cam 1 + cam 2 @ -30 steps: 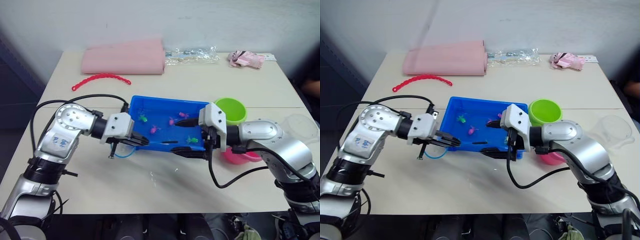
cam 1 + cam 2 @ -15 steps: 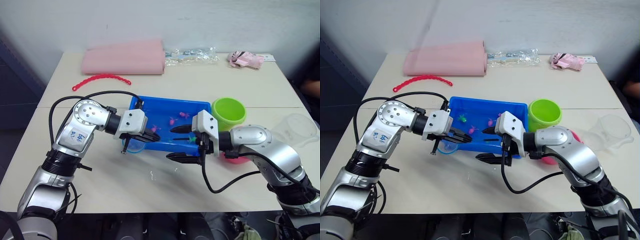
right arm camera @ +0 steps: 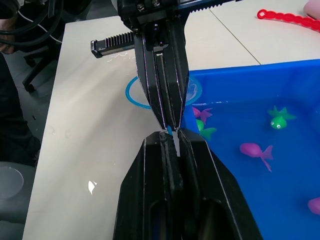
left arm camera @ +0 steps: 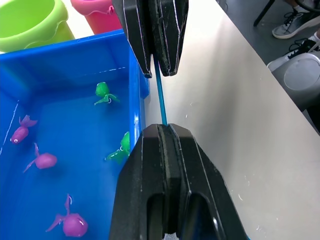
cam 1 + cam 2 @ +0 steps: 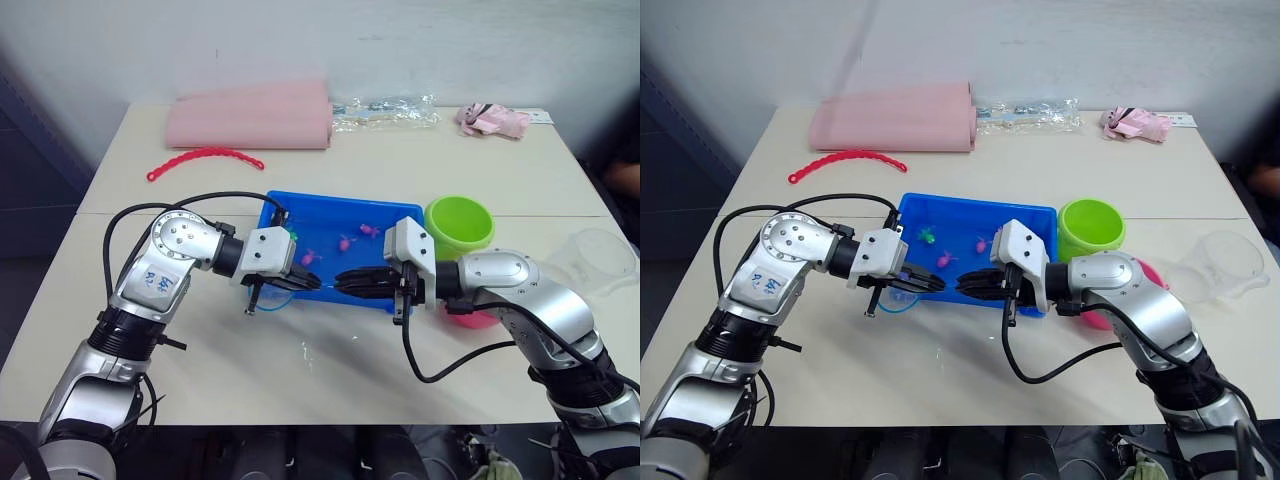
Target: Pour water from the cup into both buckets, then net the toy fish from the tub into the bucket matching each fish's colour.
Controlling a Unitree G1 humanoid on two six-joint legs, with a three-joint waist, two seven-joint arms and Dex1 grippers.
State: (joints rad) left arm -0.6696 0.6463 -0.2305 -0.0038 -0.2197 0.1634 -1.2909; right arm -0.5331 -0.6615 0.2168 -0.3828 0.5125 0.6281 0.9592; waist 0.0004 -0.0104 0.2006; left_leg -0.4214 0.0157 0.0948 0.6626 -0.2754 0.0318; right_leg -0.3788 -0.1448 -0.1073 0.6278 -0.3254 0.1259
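behind the tub [image 5: 340, 210] — pink roll [image 5: 250, 115], red chain [image 5: 205, 158].

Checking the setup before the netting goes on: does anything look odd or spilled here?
Both the left gripper and right gripper pinch the net's handle together. A few water droplets lie on the table.

The two grippers, left gripper [image 5: 308, 281] and right gripper [image 5: 347, 281], meet tip to tip over the near rim of the tub [image 5: 330, 206], blocking that edge. The green bucket [image 5: 459, 223] and pink bucket [image 5: 470, 317] crowd the tub's right end. The table [image 5: 330, 370] nearer the robot lies open.
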